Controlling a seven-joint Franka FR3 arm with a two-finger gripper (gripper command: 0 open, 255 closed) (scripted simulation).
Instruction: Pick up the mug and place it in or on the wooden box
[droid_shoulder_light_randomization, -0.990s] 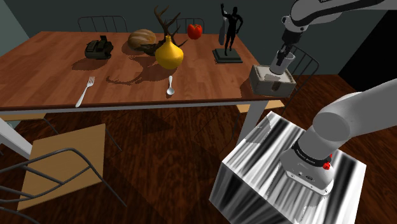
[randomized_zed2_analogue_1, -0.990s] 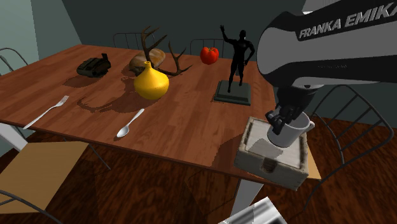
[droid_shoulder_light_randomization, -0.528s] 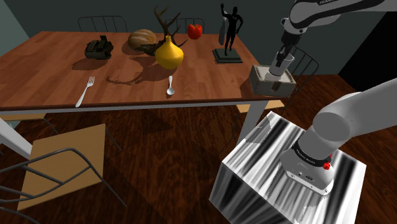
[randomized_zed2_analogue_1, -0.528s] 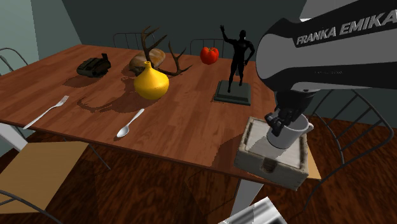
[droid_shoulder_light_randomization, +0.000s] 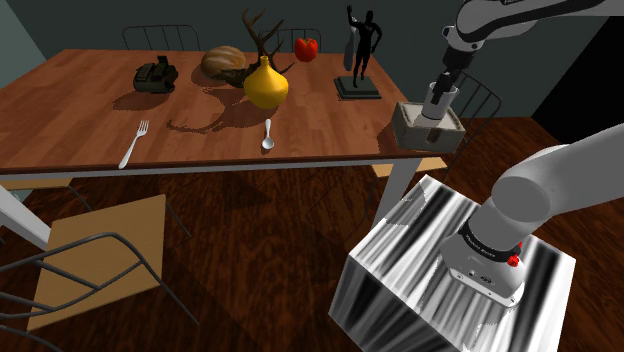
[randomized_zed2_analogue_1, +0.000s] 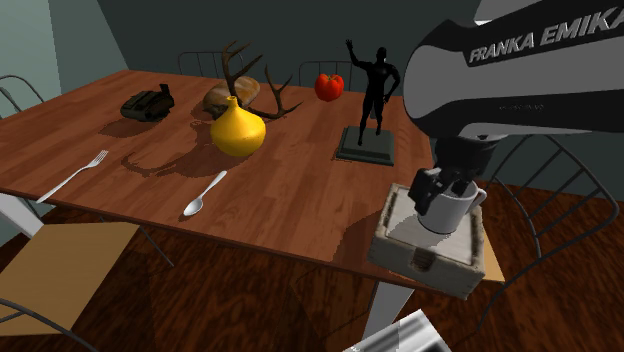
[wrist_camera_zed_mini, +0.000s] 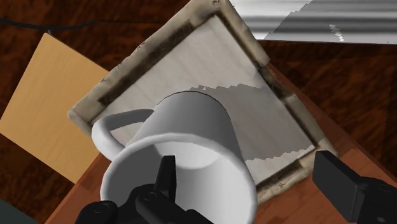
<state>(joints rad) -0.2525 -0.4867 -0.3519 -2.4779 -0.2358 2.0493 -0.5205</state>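
We see the white mug (randomized_zed2_analogue_1: 447, 212) standing upright on the weathered wooden box (randomized_zed2_analogue_1: 425, 262), which sits on the worktop (randomized_zed2_analogue_1: 290, 195) at its corner, near the dark figurine (randomized_zed2_analogue_1: 369, 90). The gripper (randomized_zed2_analogue_1: 438, 188) hovers at the mug's rim with its fingers (wrist_camera_zed_mini: 347, 188) spread apart. One dips inside the mug and the other stands clear of its wall.

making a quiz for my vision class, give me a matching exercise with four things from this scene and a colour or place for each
1 mug
2 fork
3 statuette
4 vase

a yellow
b black
c on the wooden box
d grey, lying flat

Pairs: 1-c, 2-d, 3-b, 4-a
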